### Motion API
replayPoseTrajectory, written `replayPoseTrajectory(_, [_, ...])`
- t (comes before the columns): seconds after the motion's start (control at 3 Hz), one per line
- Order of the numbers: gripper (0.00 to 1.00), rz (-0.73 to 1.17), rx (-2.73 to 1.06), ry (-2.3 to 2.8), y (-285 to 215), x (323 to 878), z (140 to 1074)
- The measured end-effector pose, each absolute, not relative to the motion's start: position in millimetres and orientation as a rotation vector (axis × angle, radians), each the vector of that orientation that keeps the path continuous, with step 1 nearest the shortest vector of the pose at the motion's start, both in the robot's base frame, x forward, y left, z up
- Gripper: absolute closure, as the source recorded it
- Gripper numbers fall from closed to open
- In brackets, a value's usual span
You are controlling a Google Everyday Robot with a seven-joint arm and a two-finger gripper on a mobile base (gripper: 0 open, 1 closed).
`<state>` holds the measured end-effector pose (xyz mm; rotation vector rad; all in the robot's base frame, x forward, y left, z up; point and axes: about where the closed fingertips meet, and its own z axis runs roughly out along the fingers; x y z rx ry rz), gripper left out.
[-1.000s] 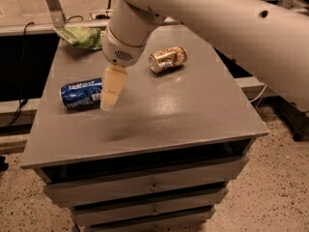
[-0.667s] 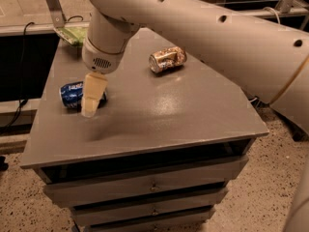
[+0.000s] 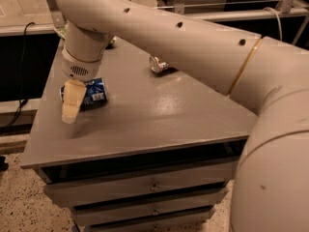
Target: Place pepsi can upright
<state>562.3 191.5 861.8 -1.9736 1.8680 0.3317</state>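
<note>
We see a grey cabinet (image 3: 159, 124) with a flat top and stacked shallow drawers (image 3: 145, 190) down its front, standing on a speckled floor (image 3: 19, 202). Toward the back of the top a dented can (image 3: 157, 64) lies on its side, silver end facing us, the rest hidden behind the arm. A black cable (image 3: 21, 71) hangs at the far left, and a pale rail (image 3: 217, 14) runs behind. The gripper (image 3: 70, 112) hangs over the top's left part, well apart from that can.
</note>
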Motion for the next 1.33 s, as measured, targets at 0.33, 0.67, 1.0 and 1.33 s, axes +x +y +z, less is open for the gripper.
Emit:
replayPoseTrajectory(0.33, [0.03,0.318,-1.982,1.899,199,570,848])
replayPoseTrajectory(0.67, [0.21,0.313,-1.985,1.912,204,573,842])
replayPoseTrajectory(1.0, [0.45,0.299,-1.98,1.924,206,578,845])
replayPoseTrajectory(1.33, [0.68,0.293,-1.964,1.931,201,583,852])
